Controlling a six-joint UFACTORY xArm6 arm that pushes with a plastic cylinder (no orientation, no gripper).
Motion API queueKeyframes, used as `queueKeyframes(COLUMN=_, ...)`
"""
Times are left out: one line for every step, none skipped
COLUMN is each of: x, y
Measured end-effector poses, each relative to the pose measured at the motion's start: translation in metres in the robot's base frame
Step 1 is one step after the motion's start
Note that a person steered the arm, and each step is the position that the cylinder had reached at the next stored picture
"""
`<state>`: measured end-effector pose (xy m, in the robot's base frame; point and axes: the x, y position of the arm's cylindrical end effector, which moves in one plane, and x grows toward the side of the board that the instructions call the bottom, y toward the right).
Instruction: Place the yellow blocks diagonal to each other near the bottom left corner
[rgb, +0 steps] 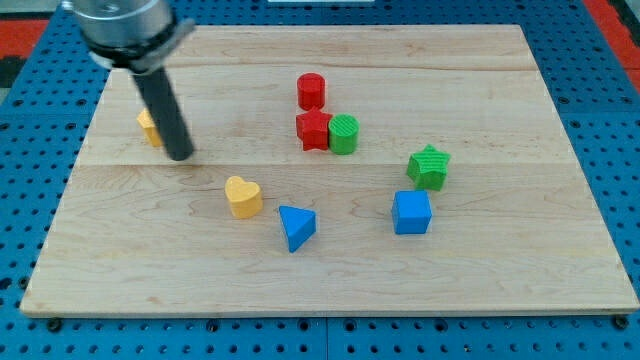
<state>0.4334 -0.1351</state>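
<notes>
A yellow heart block (242, 196) lies left of the board's middle. A second yellow block (148, 126), its shape mostly hidden behind my rod, sits near the left edge, higher up. My tip (180, 155) rests on the board just right of and slightly below that hidden yellow block, touching or nearly touching it. The heart is about 70 px to the tip's lower right, apart from it.
A blue triangular block (296, 226) lies just right of the heart. A red cylinder (311, 90), a red star (313, 130) and a green cylinder (343, 133) cluster at top centre. A green star (429, 166) and a blue cube (411, 212) sit at right. The wooden board (120, 270) lies on a blue pegboard.
</notes>
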Motion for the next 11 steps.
queueKeyframes(x=0.042, y=0.071)
queueKeyframes(x=0.048, y=0.062)
queueKeyframes(x=0.051, y=-0.002)
queueKeyframes(x=0.034, y=-0.009)
queueKeyframes(x=0.028, y=-0.117)
queueKeyframes(x=-0.038, y=-0.147)
queueKeyframes(x=-0.072, y=-0.091)
queueKeyframes(x=-0.059, y=-0.044)
queueKeyframes(x=-0.023, y=-0.039)
queueKeyframes(x=-0.020, y=-0.035)
queueKeyframes(x=-0.070, y=-0.021)
